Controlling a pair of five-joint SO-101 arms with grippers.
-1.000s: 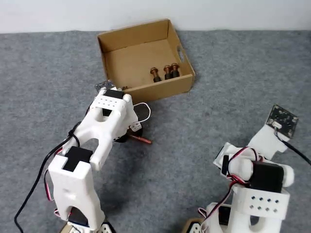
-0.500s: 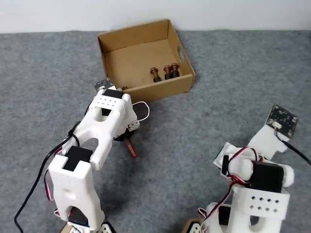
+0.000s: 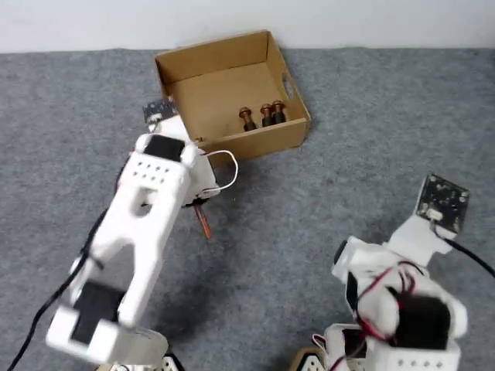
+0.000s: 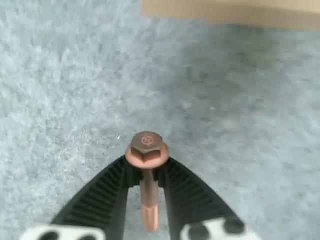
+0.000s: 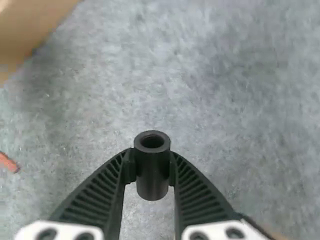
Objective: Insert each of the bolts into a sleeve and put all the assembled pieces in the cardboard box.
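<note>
Your left arm (image 3: 143, 216) has just lifted off the table, jaws clamped on the bolt (image 4: 146, 152), which now hangs at 6 o'clock from the cardboard box (image 3: 255, 143). Right jaws pinch the sleeve (image 5: 151, 167), so mating looks next.

Clamped left pincer (image 4: 146, 167), clamped right pincer (image 5: 151, 165), held well apart.

Both arms are blocky white plastic shells with rounded edges. The left arm (image 3: 139, 232) has a row of small holes (image 3: 151, 168), a thin white wire loop (image 3: 230, 166) and a black cable (image 3: 35, 334). The right arm (image 3: 402, 309) has red and black wires (image 3: 387, 280) and a dark circuit board (image 3: 442, 202). The left pincer (image 4: 146, 165) and right pincer (image 5: 152, 167) have black ribbed fingers (image 5: 107, 187) on white mounts.
</note>
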